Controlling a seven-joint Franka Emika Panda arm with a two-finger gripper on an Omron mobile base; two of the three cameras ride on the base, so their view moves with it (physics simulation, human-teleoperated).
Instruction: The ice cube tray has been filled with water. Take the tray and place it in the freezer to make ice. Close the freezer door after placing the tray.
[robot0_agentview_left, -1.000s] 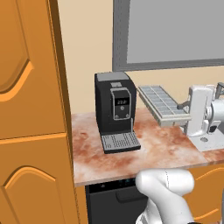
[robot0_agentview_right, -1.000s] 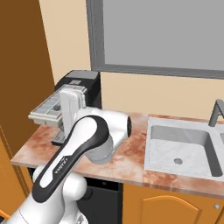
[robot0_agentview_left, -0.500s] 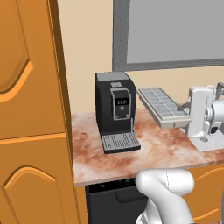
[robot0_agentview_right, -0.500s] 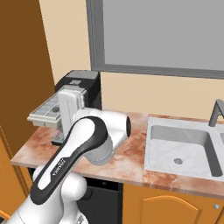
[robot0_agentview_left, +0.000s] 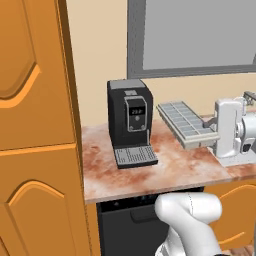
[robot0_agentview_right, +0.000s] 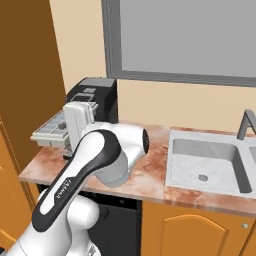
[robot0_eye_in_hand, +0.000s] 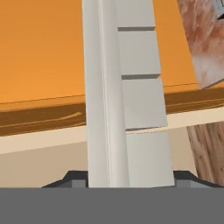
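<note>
The tall orange cabinet (robot0_agentview_left: 35, 125) stands at the left end of the marbled tabletop (robot0_agentview_left: 165, 167), with the black coffee machine (robot0_agentview_left: 129, 120) just beside it. The steel sink (robot0_agentview_right: 207, 162) is set in the tabletop further right. The ice cube tray (robot0_agentview_left: 185, 122) is held about level above the tabletop, beside the coffee machine, the tool (robot0_eye_in_hand: 127, 177) clamped on its end.

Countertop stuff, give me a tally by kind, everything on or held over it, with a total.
Coffee machine: 1
Ice cube tray, held above the counter in the gripper: 1
Sink: 1
Faucet: 1
Total: 4
</note>
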